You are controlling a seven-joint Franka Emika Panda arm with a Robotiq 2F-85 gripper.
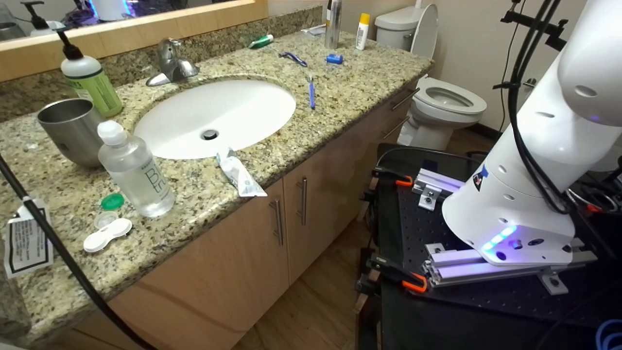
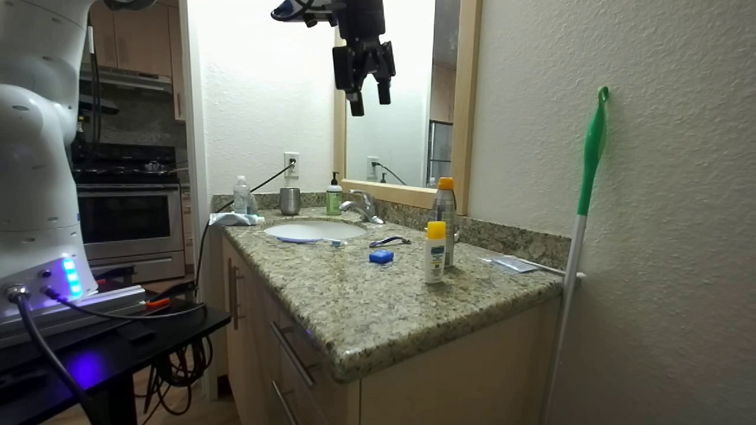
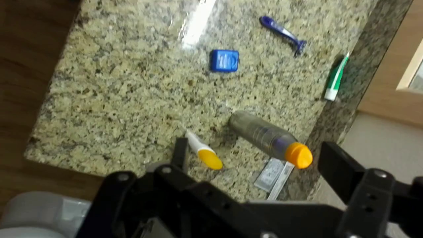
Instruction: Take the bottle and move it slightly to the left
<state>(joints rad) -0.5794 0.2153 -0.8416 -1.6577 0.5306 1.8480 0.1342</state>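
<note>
So, nearest me, the jaws hang wide apart and empty, well above the yellow-capped white bottle (image 3: 202, 149) standing at the wrist frame's lower middle. I'd centre them over it, then descend straight, minding the taller silver canister (image 3: 270, 140) just beside it. The blue box (image 3: 224, 60) lies farther off on the tabletop (image 3: 115, 115), upper middle.

A home bathroom: toilet (image 1: 444, 114), sink (image 1: 233, 108), faucet (image 1: 176, 69), mirror (image 2: 390, 139), toothbrush (image 1: 311, 93) and razor (image 1: 294, 59), with a stove (image 2: 130, 215) beyond.
</note>
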